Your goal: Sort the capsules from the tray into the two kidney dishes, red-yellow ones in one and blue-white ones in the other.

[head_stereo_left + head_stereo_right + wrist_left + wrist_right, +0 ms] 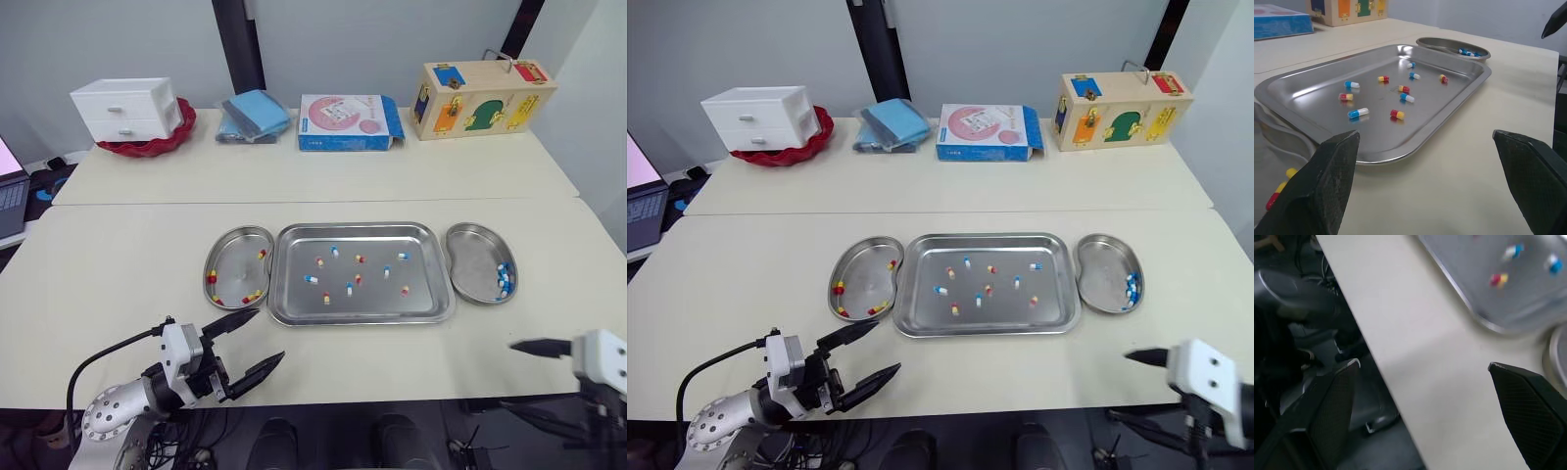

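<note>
Capsules (pixel 312 279) lie scattered over the floor of the steel tray (pixel 377 305), red-yellow and blue-white mixed. Each lies apart from the next and points its own way: some along the tray, some across it, some slanted. The tray sits in the middle of the table (pixel 118 264), its long axis running left to right, parallel to the near edge. Just beside each short end stands a kidney dish, long axis running front to back, hollow side turned towards the tray. The left dish (pixel 235 262) holds a few red-yellow capsules (pixel 253 296) spread near its rim. The right dish (pixel 470 257) holds a cluster of blue-white capsules (pixel 504 281) against its outer wall. The left gripper (pixel 269 333) hovers low over the table just short of the left dish's near end, fingers spread wide and pointing towards the tray, with nothing between them. The right gripper (pixel 1422 364) hangs above the table near its front edge, short of the right dish — fingers likewise spread wide, holding nothing.
</note>
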